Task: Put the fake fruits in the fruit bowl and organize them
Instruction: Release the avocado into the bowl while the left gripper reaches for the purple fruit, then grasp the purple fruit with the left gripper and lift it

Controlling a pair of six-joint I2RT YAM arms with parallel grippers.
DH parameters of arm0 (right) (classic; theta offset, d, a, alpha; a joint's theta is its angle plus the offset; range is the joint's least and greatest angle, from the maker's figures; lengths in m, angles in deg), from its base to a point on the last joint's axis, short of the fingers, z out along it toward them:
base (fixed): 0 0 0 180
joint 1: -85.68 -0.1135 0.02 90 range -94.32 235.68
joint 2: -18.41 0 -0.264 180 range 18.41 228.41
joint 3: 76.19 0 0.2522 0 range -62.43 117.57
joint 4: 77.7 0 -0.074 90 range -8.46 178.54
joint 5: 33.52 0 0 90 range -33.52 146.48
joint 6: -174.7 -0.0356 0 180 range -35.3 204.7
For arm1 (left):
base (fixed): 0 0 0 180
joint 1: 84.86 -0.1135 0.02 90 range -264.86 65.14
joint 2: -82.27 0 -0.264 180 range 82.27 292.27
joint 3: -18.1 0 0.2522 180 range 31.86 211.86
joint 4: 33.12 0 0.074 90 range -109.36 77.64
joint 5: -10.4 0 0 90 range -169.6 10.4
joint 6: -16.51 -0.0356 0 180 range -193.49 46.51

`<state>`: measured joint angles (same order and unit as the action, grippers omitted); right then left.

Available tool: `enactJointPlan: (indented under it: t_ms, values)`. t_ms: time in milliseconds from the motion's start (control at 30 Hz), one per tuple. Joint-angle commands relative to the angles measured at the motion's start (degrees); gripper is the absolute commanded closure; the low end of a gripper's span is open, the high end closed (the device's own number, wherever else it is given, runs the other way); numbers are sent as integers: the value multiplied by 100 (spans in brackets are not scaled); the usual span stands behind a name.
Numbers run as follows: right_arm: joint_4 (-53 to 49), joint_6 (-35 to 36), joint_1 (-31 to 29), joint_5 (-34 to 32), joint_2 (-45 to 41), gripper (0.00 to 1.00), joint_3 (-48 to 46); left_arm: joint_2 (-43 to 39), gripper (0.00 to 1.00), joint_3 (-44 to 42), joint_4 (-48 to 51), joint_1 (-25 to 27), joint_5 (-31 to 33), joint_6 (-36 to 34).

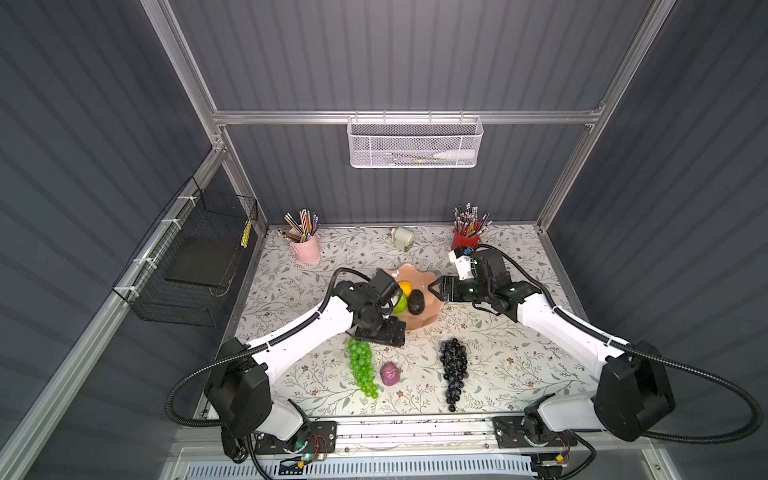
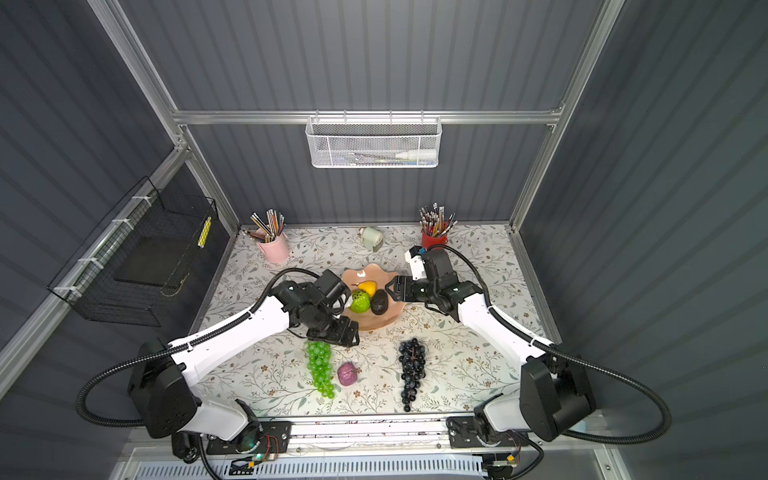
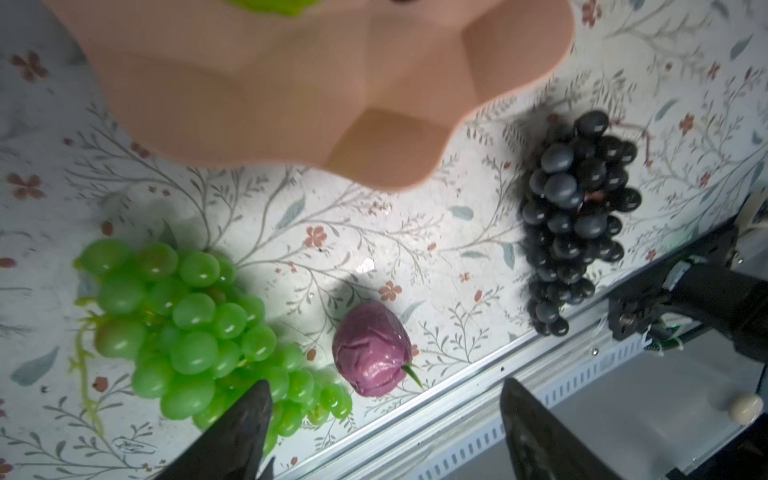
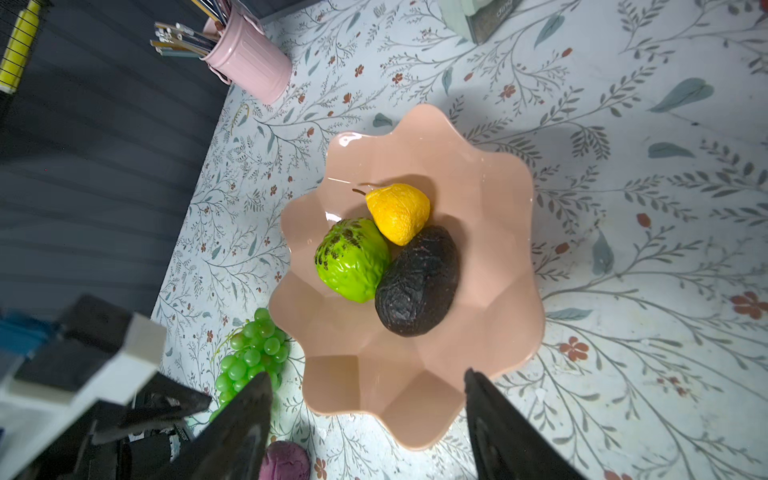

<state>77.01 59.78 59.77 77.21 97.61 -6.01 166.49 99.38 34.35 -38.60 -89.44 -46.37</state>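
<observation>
Currently, the left end effector (image 3: 385,382) hovers spread by the green grape bunch (image 3: 187,324) near the counter's (image 1: 511,374) front edge (the purple lump is likely its next pick); the right end effector (image 4: 366,372), also spread, faces the fruit bowl (image 4: 498,249).

Access to fruit bowl (image 4: 490,232): left arm (image 1: 316,328) wrist overhangs the left rim. Left end effector (image 3: 385,386) sits by the near-left rim, over the far end of the green grape bunch (image 1: 361,368). Right end effector (image 1: 432,287), jaws apart, is at the right rim. Far and near-right rims open from above. Lemon (image 4: 399,212), bumpy green ball (image 4: 351,259) and avocado (image 4: 417,280) cluster mid-bowl, bare wall around them. Table (image 1: 519,365): wide lane between purple lump (image 1: 390,374) and dark grape bunch (image 1: 454,365); gap from lump to green bunch is tight. Right of the dark bunch is open up to the right arm (image 1: 552,324).
</observation>
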Motion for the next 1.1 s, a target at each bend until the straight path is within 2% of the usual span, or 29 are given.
enactJointPlan:
  t_ms: [0,133,333,500,767,1067]
  values:
    - [213,128,-45,-86,-183,26,-69,-291,11,-319,-71,128,286,359]
    - [111,292,-137,-575,-222,26,-90,-399,10,-668,-348,332,536,650]
    - [-83,376,-212,-693,-187,26,-78,-159,12,-835,-430,606,874,1025]
    - [-55,248,-270,-737,-48,26,-29,-47,16,-1175,-900,778,734,1367]
    - [-16,244,-402,-836,1,25,6,530,17,-1139,-940,918,773,1747]
    - [257,244,-401,-871,-185,25,-399,975,18,-967,-863,1311,799,2085]
